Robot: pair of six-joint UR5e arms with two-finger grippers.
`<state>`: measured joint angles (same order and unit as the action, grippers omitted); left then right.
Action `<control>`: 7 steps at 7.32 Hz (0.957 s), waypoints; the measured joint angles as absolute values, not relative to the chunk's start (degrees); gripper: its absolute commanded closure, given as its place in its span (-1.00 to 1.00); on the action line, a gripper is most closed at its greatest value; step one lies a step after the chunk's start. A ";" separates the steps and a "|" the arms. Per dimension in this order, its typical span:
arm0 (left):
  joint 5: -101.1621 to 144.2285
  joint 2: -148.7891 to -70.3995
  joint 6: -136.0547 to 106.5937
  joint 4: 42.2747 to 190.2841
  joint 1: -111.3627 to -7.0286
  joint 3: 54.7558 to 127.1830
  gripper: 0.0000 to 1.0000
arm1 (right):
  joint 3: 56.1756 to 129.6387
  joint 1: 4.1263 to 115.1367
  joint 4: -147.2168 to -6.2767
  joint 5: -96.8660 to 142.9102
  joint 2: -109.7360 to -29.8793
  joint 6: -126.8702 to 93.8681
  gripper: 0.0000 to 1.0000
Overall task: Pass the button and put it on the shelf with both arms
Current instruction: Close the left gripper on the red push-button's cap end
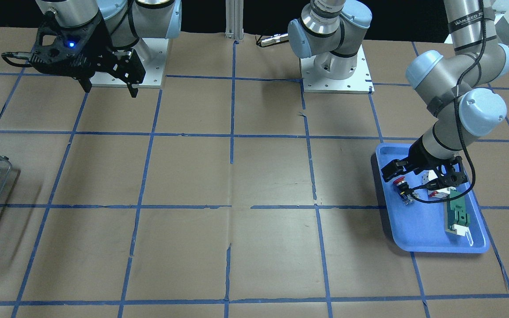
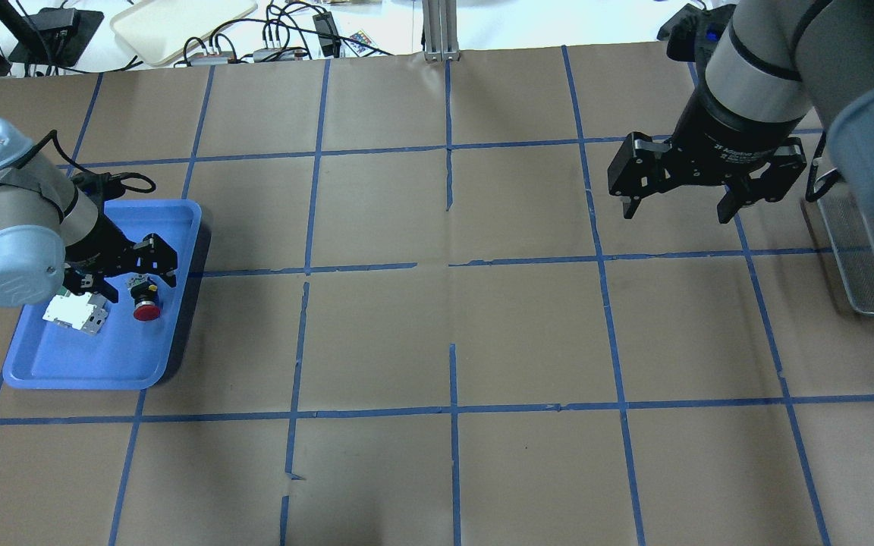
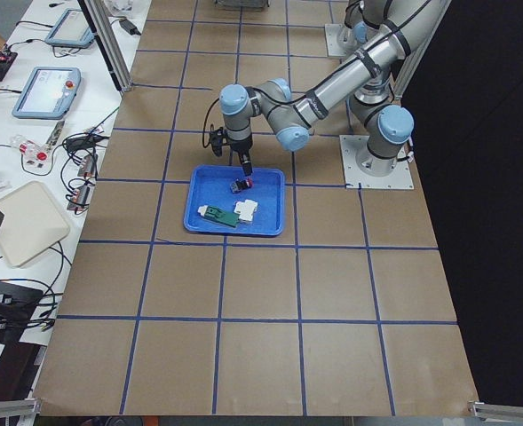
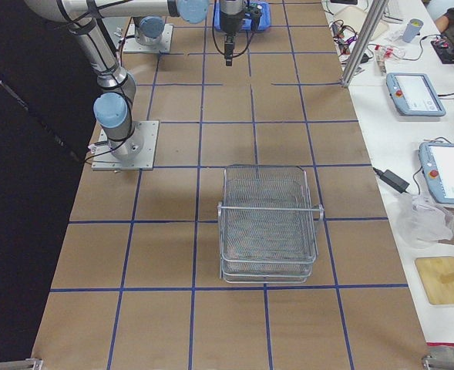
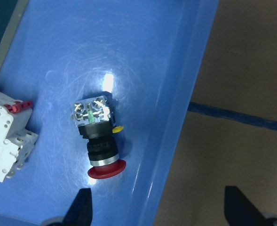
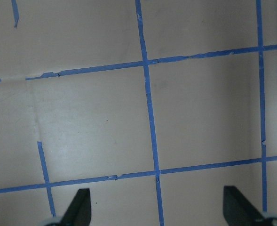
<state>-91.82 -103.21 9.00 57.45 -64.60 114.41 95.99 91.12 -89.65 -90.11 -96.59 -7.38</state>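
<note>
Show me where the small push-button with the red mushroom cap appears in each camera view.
Front-facing: red-capped push-button, right, upper-left part of the blue plastic tray.
Overhead: button, left, tray's right part.
Exterior left: button, upper centre, in tray.
Exterior right: too small to tell.
Left wrist: button, left of centre.
Right wrist: not in it.
Shared landmark: that tray.

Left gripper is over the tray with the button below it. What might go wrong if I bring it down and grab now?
1. The left gripper is not centred on the button: one finger hangs beyond the wall of the blue tray, so descending may strike or shove the tray.
2. The button lies on its side, its body round; closing fingers could roll it away.
3. The white breaker lies close by and might get nudged.
</note>
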 measured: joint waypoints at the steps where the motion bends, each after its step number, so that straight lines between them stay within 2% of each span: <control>1: -92.32 -104.52 8.98 56.40 -63.61 114.60 -0.73 | 96.03 91.14 -89.65 -90.12 -96.59 -7.36 -1.00; 4: -92.87 -107.69 8.97 53.65 -62.55 114.82 -0.44 | 96.06 91.12 -89.69 -90.07 -96.55 -6.78 -1.00; 5: -92.88 -108.34 8.95 53.48 -62.52 114.82 -0.23 | 96.06 91.10 -89.73 -89.98 -96.46 -6.84 -1.00; 7: -92.88 -108.90 8.89 53.46 -62.50 114.89 0.35 | 96.50 90.95 -89.54 -89.96 -96.42 -7.49 -1.00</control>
<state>-92.88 -108.90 8.89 53.46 -62.50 114.89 96.50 90.95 -89.54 -89.96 -96.42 -7.49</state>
